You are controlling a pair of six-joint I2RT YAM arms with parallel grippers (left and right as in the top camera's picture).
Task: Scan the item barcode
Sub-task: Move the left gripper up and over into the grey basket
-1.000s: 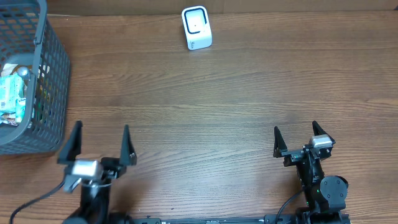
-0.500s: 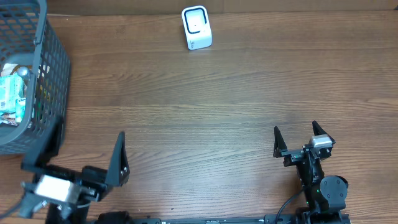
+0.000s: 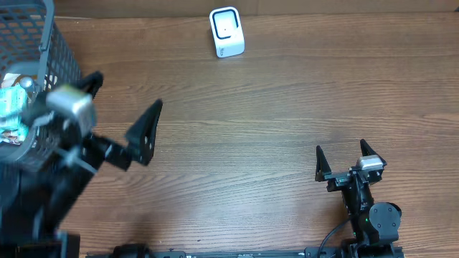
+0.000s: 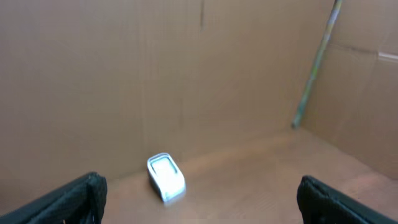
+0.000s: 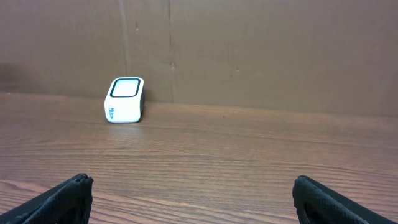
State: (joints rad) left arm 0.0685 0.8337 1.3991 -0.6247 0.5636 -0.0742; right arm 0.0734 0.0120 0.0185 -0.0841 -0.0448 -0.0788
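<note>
Left end effector (image 3: pixel 129 89) risen, wide; right end effector (image 3: pixel 341 146) wide; scanner (image 3: pixel 226 31) print unreadable.

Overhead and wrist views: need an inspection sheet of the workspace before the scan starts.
surface: brown wood-grain table, no spills seen.
job's things: white scanner upright at the far edge; grey basket at far left, holding packaged items.
clutter: nothing seen.
end effectors: left end effector open, empty, beside the basket; right end effector open, empty, low near the front edge.
cables: one dark cable by the right arm's base.
surroundings: cardboard wall behind the table.
</note>
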